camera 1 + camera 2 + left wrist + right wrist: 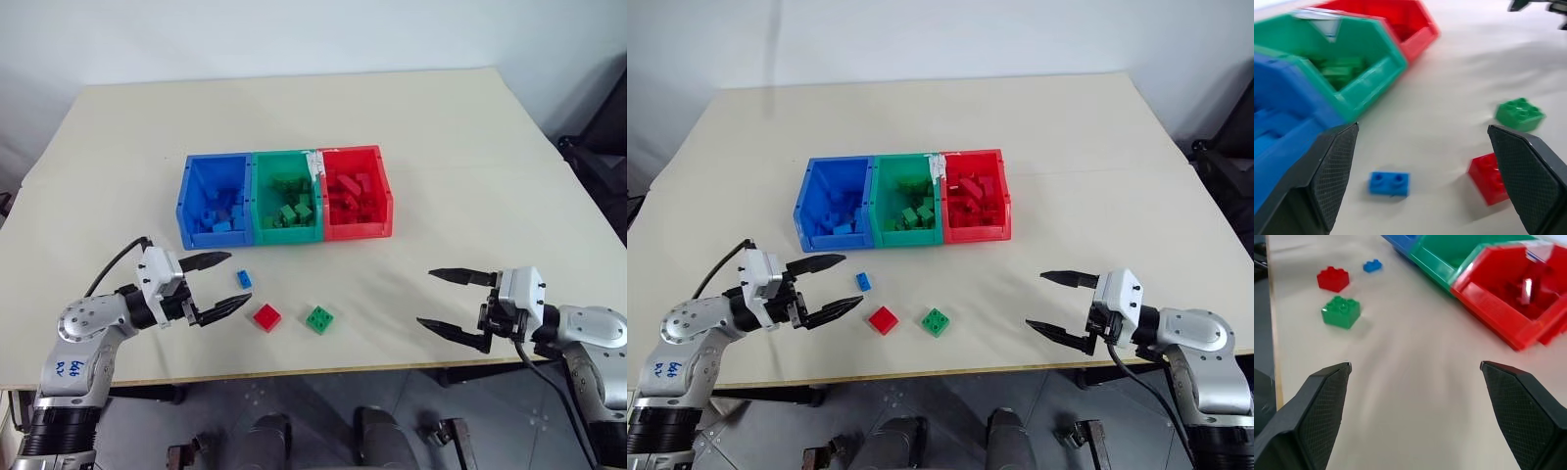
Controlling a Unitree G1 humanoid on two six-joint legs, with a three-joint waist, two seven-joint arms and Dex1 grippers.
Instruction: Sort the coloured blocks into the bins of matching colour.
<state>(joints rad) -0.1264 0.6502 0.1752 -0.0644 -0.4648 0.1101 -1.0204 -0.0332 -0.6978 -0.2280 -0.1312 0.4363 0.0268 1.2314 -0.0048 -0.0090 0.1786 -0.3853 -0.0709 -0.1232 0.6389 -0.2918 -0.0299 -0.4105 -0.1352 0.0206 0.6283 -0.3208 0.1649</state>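
Three joined bins stand mid-table: blue bin (214,201), green bin (285,196) and red bin (355,192), each holding several blocks of its own colour. In front of them three loose blocks lie on the table: a small blue block (244,279), a red block (266,316) and a green block (319,319). My left gripper (221,284) is open and empty, just left of the blue block, pointing right at it. My right gripper (436,299) is open and empty, over the table's front right, well right of the green block.
The cream table (441,147) has bare room behind and beside the bins. Its front edge (323,370) runs just below the loose blocks. A dark object (602,147) stands off the table at the far right.
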